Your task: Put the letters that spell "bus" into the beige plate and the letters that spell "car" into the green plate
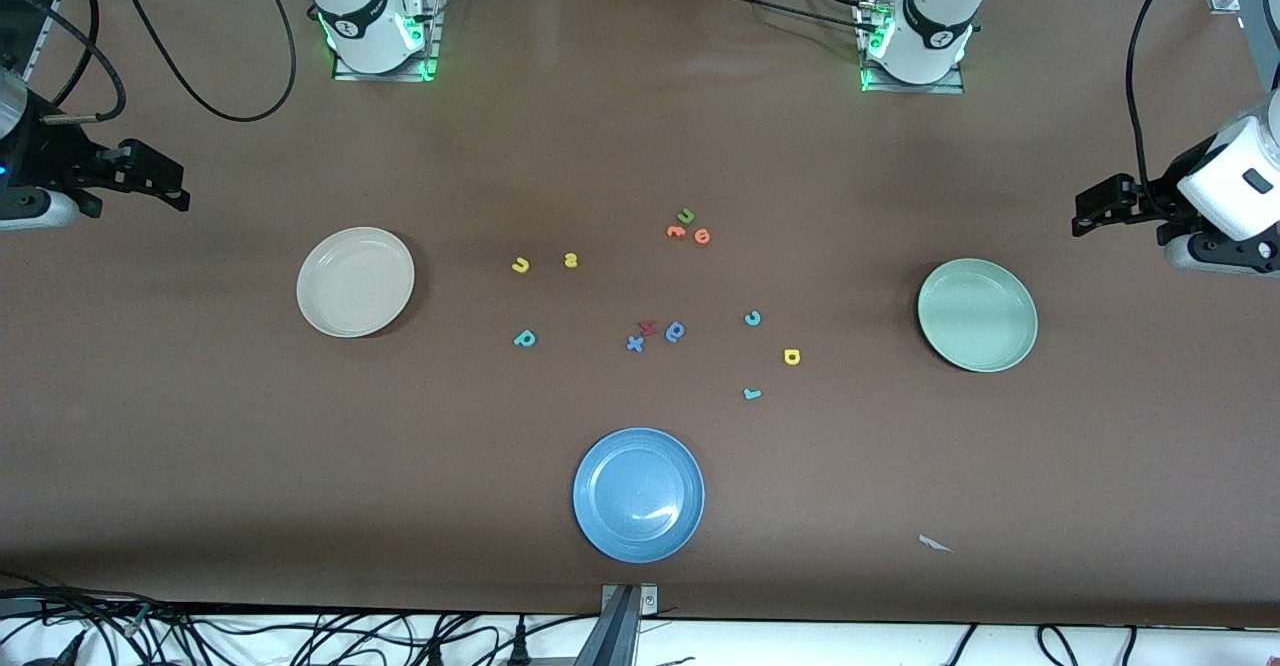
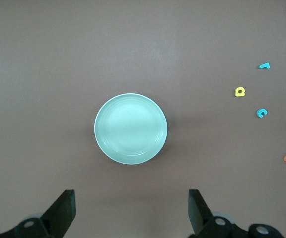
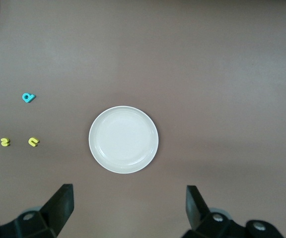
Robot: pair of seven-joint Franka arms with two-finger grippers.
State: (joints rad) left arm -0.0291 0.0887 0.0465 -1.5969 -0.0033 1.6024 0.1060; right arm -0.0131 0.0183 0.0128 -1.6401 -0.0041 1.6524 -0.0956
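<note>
The beige plate [image 1: 355, 281] [image 3: 123, 139] lies toward the right arm's end, the green plate [image 1: 977, 314] [image 2: 130, 129] toward the left arm's end. Both are empty. Between them on the table lie the yellow u [image 1: 520, 265] [image 3: 33, 142], yellow s [image 1: 571, 260] [image 3: 4, 142] and teal b [image 1: 524, 339] [image 3: 28, 97]. Closer to the green plate are the teal c [image 1: 753, 318] [image 2: 262, 113], yellow a [image 1: 792, 356] [image 2: 240, 91] and teal r [image 1: 752, 393] [image 2: 264, 65]. My left gripper [image 1: 1085, 214] [image 2: 131, 213] hangs open high up by the green plate. My right gripper [image 1: 170, 184] [image 3: 129, 210] hangs open high up by the beige plate.
A blue plate [image 1: 638, 494] sits nearest the front camera, mid-table. A green u [image 1: 685, 215] and two orange letters [image 1: 676, 233] lie farther back. A red letter [image 1: 647, 327], a blue round letter [image 1: 675, 331] and a blue x [image 1: 635, 344] cluster in the middle. A paper scrap [image 1: 934, 543] lies near the front edge.
</note>
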